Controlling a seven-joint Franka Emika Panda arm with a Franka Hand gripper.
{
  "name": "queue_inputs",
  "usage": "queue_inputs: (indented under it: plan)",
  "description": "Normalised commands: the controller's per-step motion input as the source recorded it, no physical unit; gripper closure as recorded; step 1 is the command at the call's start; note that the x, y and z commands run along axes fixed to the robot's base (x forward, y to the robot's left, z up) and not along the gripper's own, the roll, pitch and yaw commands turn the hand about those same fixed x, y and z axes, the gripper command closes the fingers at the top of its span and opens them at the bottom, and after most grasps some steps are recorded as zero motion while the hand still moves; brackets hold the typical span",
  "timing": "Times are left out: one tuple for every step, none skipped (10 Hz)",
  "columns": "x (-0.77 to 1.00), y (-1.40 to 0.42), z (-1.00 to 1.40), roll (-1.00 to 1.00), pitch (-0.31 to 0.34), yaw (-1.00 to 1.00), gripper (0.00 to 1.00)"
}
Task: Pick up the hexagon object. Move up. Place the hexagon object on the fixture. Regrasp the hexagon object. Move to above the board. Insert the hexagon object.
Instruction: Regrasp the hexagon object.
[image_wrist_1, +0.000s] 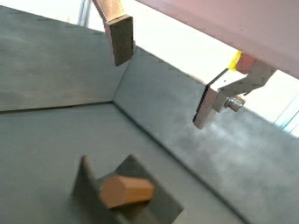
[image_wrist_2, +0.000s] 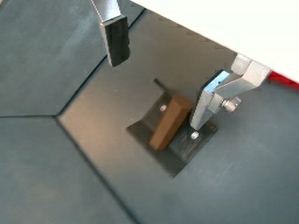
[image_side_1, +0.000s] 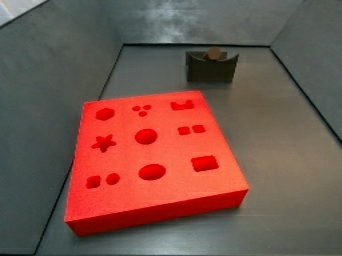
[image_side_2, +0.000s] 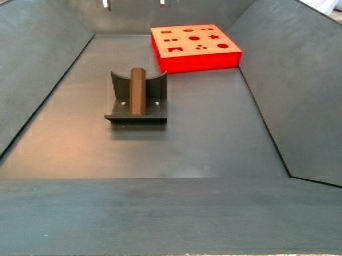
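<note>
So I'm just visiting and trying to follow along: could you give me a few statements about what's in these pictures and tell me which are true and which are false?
1. The hexagon object lies on the fixture. True.
2. The pincer is clamped on the hexagon object. False: in both wrist views its fingers stand apart above the peg with nothing between them.
3. The board is red with shaped cut-outs in its top. True.
4. The fixture stands on top of the board. False: in both side views it stands on the grey floor, apart from the board.
5. A peg already fills the board's hexagon cut-out. False: all cut-outs look empty.
</note>
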Motion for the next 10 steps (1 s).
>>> queue_inputs:
  plan:
    - [0.1,-0.04,-0.02,1.0,0.124,0.07,0.0]
    - [0.11,-0.04,-0.02,1.0,0.171,0.1,0.0]
    - [0.11,-0.04,-0.02,0.94,0.183,0.12,0.0]
    - [0.11,-0.05,-0.02,0.69,0.172,0.15,0.0]
    - [0.11,-0.05,-0.02,0.5,0.161,0.17,0.0]
    - [0.11,-0.04,-0.01,0.3,0.133,0.19,0.0]
    - [0.09,-0.03,-0.01,0.22,0.102,0.2,0.0]
    - [0.04,0.07,-1.0,0.25,0.001,0.12,0.0]
    - [0.04,0.07,-1.0,0.25,-0.011,0.12,0.0]
    - [0.05,0.06,-1.0,0.21,-0.029,0.1,0.0]
